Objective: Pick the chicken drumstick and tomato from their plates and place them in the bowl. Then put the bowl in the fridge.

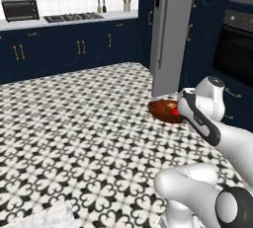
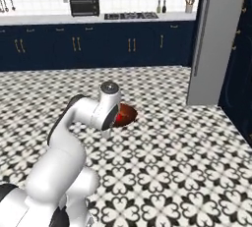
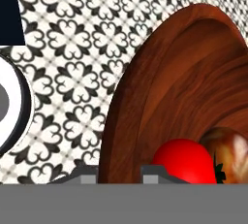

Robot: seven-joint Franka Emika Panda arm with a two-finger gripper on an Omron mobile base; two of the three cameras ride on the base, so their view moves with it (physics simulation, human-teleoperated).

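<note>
Closest to you in the hand cam: gripper (image 3: 119,173) w/ 2 finger tips clamped on the near rim of 1 bowl (image 3: 184,77), one tip outside the wall, one inside, jaws nearly shut on it. Inside the bowl you've got 1 tomato (image 3: 185,162) at 6 o'clock and 1 chicken drumstick (image 3: 231,154) touching it at 4 o'clock. From the base cams the bowl (image 1: 163,109) sits above the patterned floor (image 1: 74,128), w/ 1 fridge (image 1: 170,29) at about 12 o'clock, door open.
</note>
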